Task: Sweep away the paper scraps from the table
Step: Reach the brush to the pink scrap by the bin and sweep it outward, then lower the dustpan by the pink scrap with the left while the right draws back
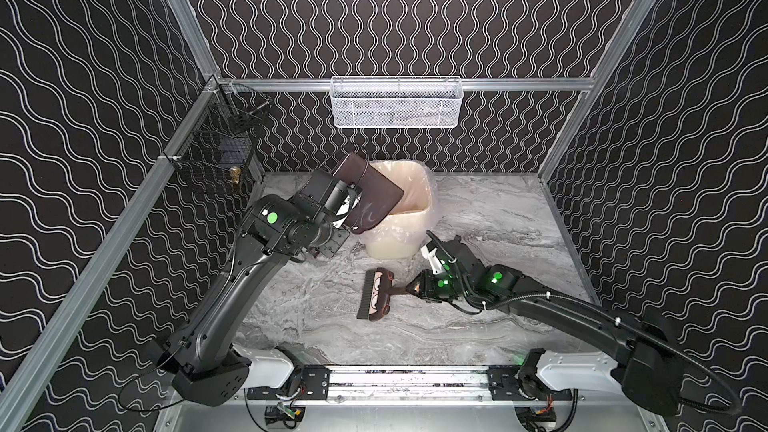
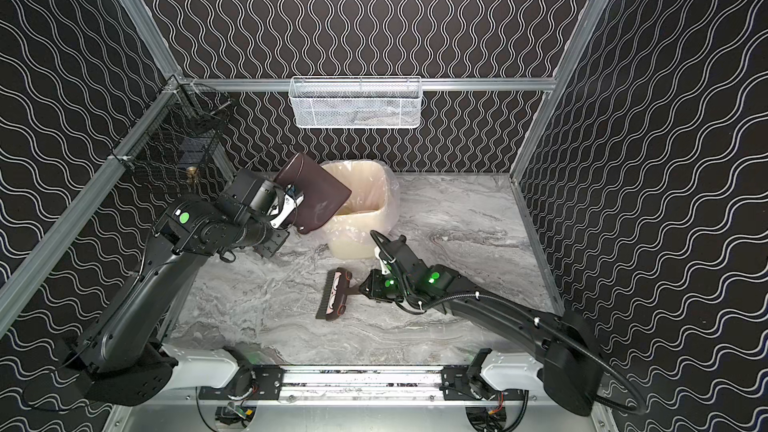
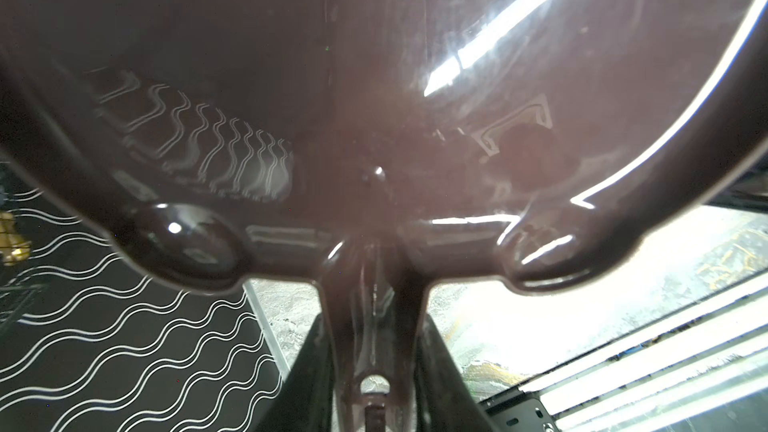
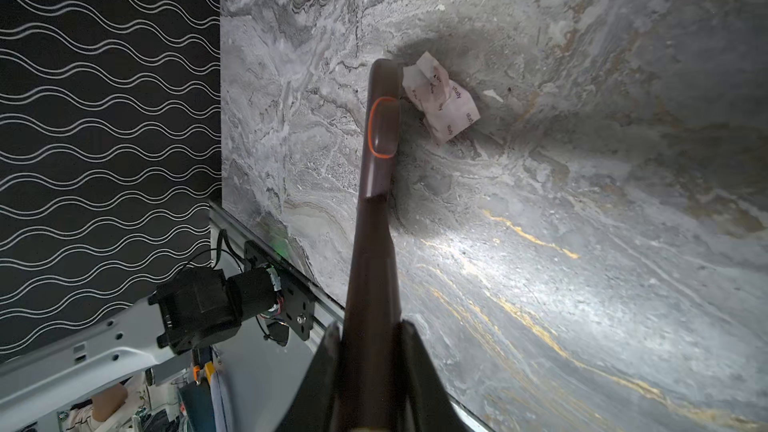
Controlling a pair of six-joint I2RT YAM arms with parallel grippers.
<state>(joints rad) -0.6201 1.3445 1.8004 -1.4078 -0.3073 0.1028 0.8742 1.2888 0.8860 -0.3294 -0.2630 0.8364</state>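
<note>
Up in the air at the far left: the left gripper (image 1: 347, 211) (image 2: 291, 205), pinching the thin handle of a shiny brown dustpan (image 1: 370, 191) (image 2: 316, 193). Dustpan tipped over the left rim of a cream bin (image 1: 422, 205) (image 2: 376, 205), with a clear plastic bag (image 1: 432, 191) lining it. Bin standing far back on the table (image 1: 498, 222) (image 2: 457, 222), near the middle.

In the left wrist view, mostly just the brown dustpan (image 3: 374, 76), with its handle squeezed between two dark fingers (image 3: 436, 367).

Low down, a little right of the middle: the right gripper (image 1: 409, 289) (image 2: 359, 288), pressed tight on the handle of a small brown brush (image 1: 376, 295) (image 2: 332, 301). Brush head on the near side of the bin, bristles pointing left. On the table or just over it, hard to tell which.

One of the paper scraps (image 4: 442, 101) seen only in the right wrist view: small, white, crumpled, with tiny printed words. Lying on the grey marble table (image 4: 582, 243), just beside the tip of the brush (image 4: 380, 130). Touching it or not, hard to tell. Hidden in both top views. In that same wrist view, the right gripper (image 4: 370, 347) with the brush handle held between its dark fingers.

High on the far wall: a white mesh basket (image 1: 395, 103) (image 2: 355, 103). On the left rail: a black wire basket (image 1: 216, 147) (image 2: 174, 139).
</note>
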